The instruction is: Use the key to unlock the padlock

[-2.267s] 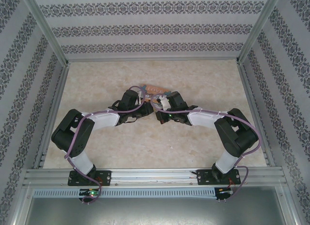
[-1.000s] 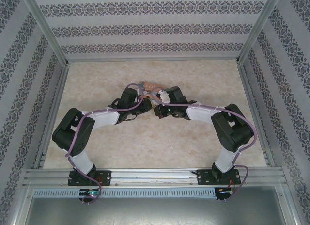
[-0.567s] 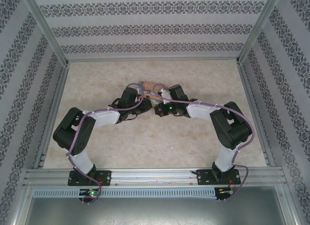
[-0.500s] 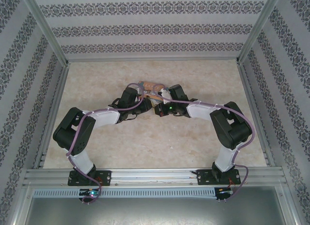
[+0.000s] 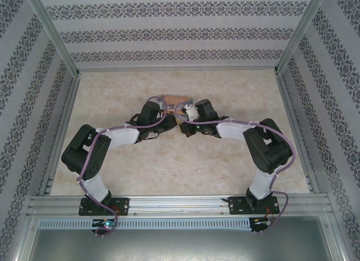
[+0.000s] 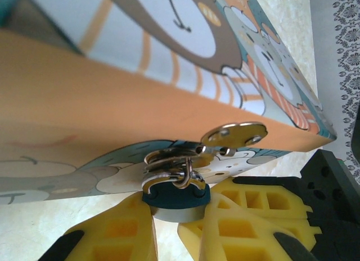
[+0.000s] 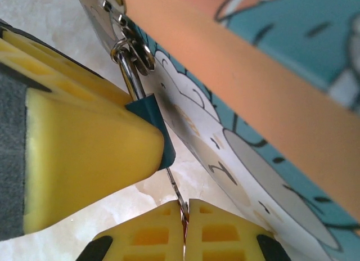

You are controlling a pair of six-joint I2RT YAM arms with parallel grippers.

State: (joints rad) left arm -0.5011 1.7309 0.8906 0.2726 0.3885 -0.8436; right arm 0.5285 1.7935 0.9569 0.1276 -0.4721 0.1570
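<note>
The tiny blue-teal padlock [image 6: 175,196] hangs by its silvery shackle [image 6: 169,172] from the hasp [image 6: 233,134] of the orange picture tin [image 6: 112,103]. My left gripper [image 6: 171,219] is shut on the padlock body, a yellow pad on each side. In the right wrist view the padlock [image 7: 154,126] shows beside the left arm's yellow finger [image 7: 84,160]. A thin key [image 7: 175,188] runs from the padlock's underside down into my right gripper [image 7: 184,209], which is shut on it. From above, both grippers meet at the tin [image 5: 171,99]; the padlock is hidden there.
The tin's wall [image 7: 253,103] stands close against both grippers. The marble table [image 5: 140,160] is boxed in by patterned walls and aluminium posts [image 5: 56,41], with a rail [image 5: 180,205] along the near edge.
Over the last two seconds my right arm has pushed in towards the tin and the left gripper. The left arm has hardly moved. The tin has shifted slightly.
</note>
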